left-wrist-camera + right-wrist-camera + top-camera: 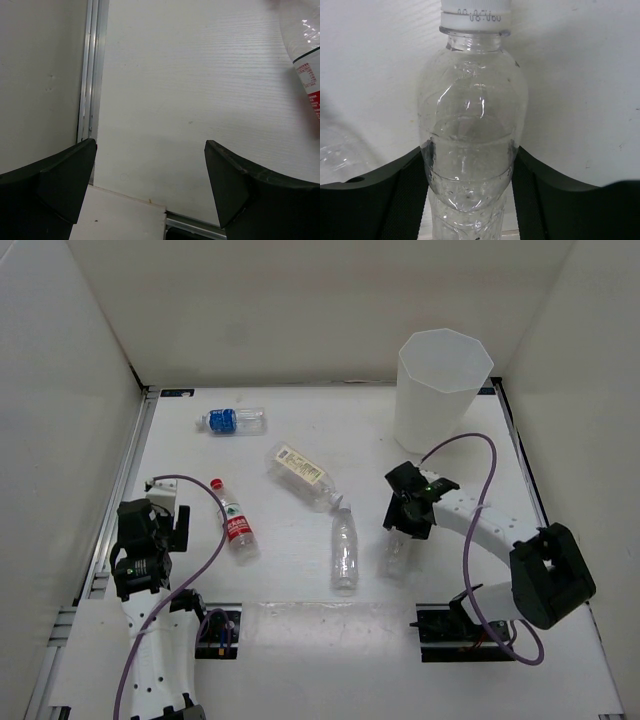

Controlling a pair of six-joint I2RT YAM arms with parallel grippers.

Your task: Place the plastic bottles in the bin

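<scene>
My right gripper (407, 512) is shut on an unlabelled white-capped bottle (397, 556) low over the table; in the right wrist view the bottle (470, 125) fills the gap between both fingers of the gripper (468, 154). A second unlabelled bottle (345, 552) lies just left of it. The yellowish-labelled bottle (305, 476), the red-labelled bottle (235, 523) and the blue-labelled bottle (233, 421) lie on the table. The bin (443, 390) stands upright at the back right. My left gripper (160, 525) is open and empty near the left edge (150, 145), with the red-labelled bottle (307, 60) to its right.
White walls enclose the table on three sides. A metal rail (92, 75) runs along the left edge. The arm bases and their cables (470, 540) occupy the near edge.
</scene>
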